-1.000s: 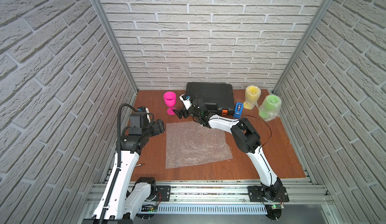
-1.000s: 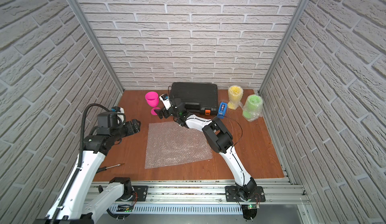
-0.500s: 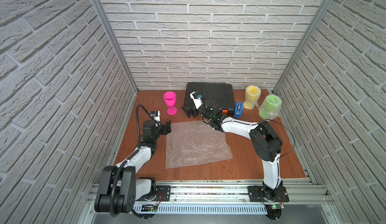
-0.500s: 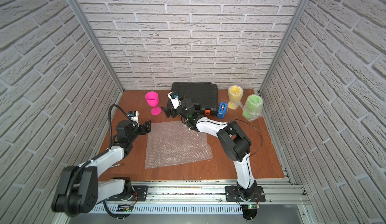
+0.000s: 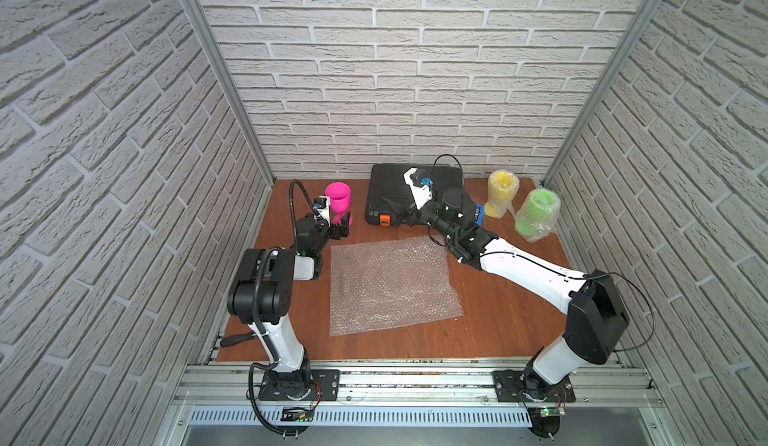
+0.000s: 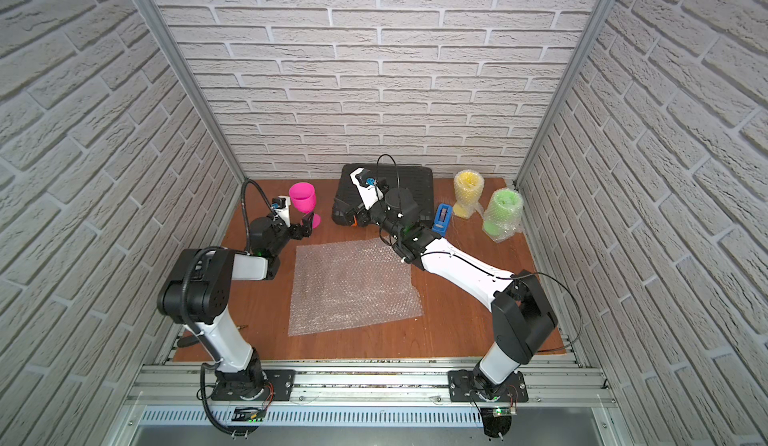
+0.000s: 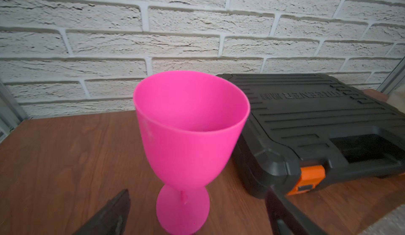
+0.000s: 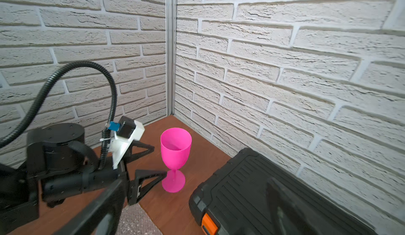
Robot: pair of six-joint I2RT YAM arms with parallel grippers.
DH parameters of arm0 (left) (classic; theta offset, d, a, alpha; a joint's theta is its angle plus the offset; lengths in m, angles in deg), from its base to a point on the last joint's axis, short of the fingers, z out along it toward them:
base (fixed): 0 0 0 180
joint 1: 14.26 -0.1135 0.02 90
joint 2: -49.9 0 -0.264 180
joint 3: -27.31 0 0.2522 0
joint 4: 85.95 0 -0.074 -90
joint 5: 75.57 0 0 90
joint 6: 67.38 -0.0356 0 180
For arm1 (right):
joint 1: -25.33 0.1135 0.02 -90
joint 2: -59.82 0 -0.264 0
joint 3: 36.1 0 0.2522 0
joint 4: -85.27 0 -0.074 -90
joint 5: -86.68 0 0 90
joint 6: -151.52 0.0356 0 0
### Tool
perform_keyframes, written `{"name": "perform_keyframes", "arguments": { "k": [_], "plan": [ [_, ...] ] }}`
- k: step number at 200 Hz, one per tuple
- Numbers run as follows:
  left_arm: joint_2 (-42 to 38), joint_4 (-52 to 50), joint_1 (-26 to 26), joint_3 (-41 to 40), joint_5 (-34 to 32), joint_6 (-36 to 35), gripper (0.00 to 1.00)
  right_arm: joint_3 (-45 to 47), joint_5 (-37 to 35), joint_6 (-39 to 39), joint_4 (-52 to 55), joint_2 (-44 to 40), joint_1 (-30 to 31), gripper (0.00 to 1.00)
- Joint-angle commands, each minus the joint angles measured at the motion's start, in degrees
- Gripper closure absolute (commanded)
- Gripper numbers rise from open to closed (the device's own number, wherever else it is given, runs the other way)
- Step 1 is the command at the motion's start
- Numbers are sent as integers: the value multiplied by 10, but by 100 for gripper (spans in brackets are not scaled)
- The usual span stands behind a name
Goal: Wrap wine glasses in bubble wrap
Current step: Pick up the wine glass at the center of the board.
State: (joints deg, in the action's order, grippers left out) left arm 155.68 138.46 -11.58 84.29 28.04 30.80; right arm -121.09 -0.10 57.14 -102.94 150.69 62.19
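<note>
A bare hot pink wine glass stands upright at the back left. My left gripper is open, its jaws just short of the glass, not touching it. A flat sheet of bubble wrap lies mid-table. The yellow glass and the green glass stand at the back right, each inside bubble wrap. My right gripper hangs open and empty over the case's front corner.
A black tool case with an orange latch lies against the back wall. A blue tape dispenser stands beside the yellow glass. A dark-handled tool lies at the front left edge. Brick walls close three sides.
My left arm has swung in toward the pink glass and its jaws have spread wider. My right gripper has drawn away from the glass, over to the case.
</note>
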Motion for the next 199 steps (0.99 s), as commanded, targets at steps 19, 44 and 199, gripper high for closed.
{"name": "perform_keyframes", "arguments": {
  "k": [19,44,199],
  "plan": [
    [51,-10,-4,107,8,-39,2,9,-15,-20,61,-66,-1,1],
    [101,-18,-10,150,39,-26,8,13,-22,-25,83,-91,0,1],
    [-144,-462,33,181,-64,-4,36,35,-63,-62,169,-172,-1,1]
  ]
}}
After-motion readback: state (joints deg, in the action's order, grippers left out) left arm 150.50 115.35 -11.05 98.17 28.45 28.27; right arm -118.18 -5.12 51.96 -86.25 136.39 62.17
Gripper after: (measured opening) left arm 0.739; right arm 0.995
